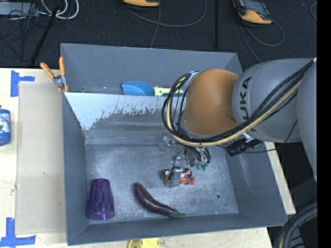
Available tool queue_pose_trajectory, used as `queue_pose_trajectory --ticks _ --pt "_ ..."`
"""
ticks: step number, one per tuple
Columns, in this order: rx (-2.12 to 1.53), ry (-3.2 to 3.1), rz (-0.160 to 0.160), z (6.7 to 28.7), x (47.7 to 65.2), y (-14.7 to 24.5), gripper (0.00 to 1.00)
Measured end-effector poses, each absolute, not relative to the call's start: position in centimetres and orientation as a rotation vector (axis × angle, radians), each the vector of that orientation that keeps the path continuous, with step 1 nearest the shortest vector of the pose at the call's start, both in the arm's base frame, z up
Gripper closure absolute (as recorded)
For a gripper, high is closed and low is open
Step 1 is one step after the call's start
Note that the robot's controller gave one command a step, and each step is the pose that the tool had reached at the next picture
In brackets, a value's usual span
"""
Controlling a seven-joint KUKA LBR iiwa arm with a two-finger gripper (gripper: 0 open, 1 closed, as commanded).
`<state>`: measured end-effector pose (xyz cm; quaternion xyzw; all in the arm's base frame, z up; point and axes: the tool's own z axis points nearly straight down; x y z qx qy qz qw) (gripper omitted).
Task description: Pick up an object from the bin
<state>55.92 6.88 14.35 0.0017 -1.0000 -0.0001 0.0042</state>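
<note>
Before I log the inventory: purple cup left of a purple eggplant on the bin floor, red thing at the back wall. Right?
Not quite: the camera view shows the thing at the back wall is blue, not red. The purple cup does lie left of the purple eggplant.

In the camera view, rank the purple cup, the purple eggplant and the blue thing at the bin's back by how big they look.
1. purple cup: broadest.
2. eggplant: longer than the cup but thin, so these two are close.
3. blue thing: looks smallest, though it lies farther back and may be partly hidden.
</note>
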Motion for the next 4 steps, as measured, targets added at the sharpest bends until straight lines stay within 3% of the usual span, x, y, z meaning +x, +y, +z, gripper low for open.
queue_pose_trajectory --ticks 1,2,3,4 --pt "0.003 -3.140 -0.001 14.8 56.1 6.8 0.00" --pt "0.043 -3.144 -0.003 11.9 54.0 2.5 0.00" --pt "-0.220 -3.136 -0.001 8.1 55.8 3.2 1.00" --pt "-0.221 -3.136 -0.002 8.1 55.8 3.2 1.00"
